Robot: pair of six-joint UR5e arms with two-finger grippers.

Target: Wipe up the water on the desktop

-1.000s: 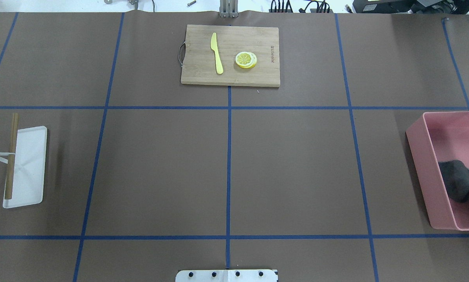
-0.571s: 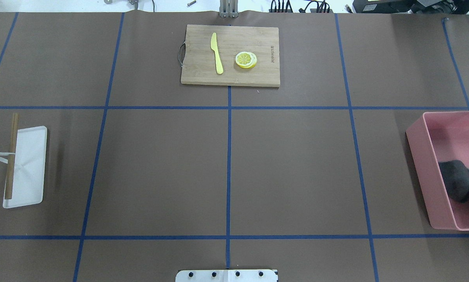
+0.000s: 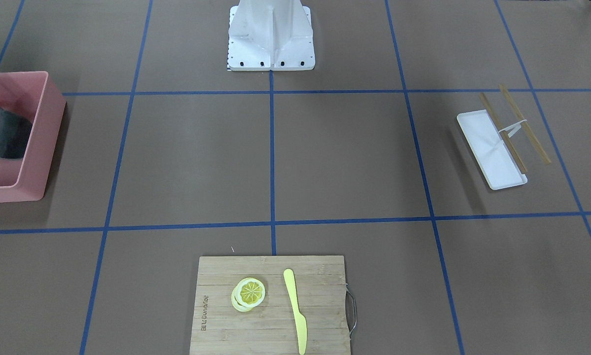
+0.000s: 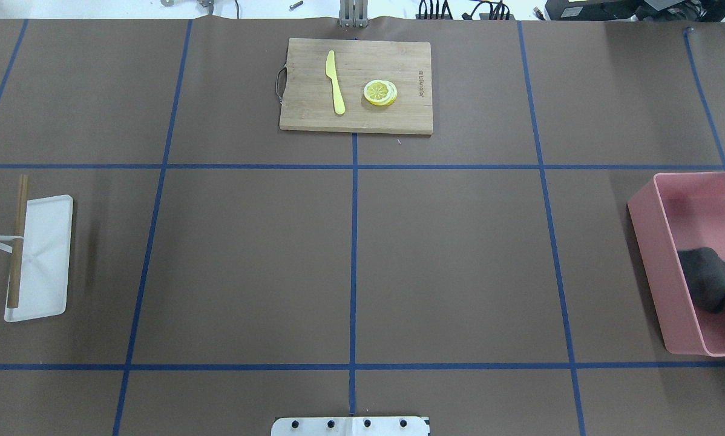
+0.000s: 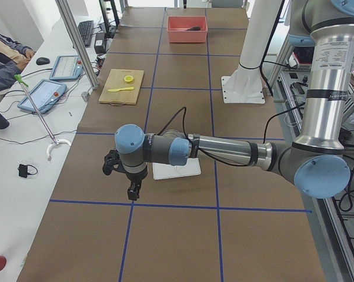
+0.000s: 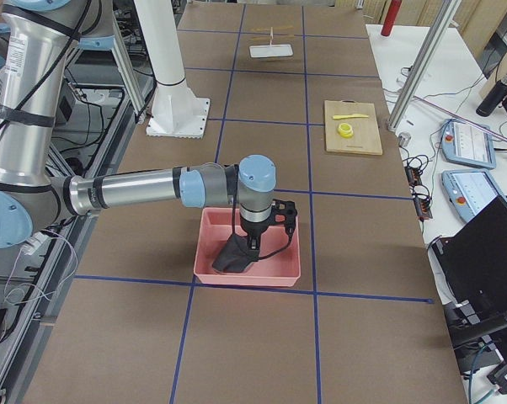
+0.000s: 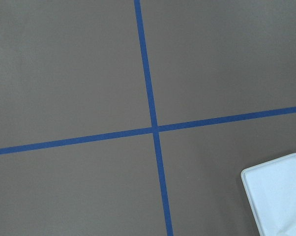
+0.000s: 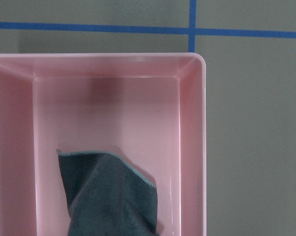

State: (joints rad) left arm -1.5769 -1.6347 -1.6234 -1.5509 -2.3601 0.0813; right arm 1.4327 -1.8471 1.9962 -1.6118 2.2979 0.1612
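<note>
Matte brown desktop (image 4: 247, 260) crossed by blue tape lines (image 4: 353, 272).

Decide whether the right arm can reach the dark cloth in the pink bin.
Probably yes: the right gripper hangs directly over the dark cloth inside the open-topped pink bin, nothing between them.

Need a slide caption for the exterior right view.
Right gripper poised over the dark cloth in the pink bin.
</note>
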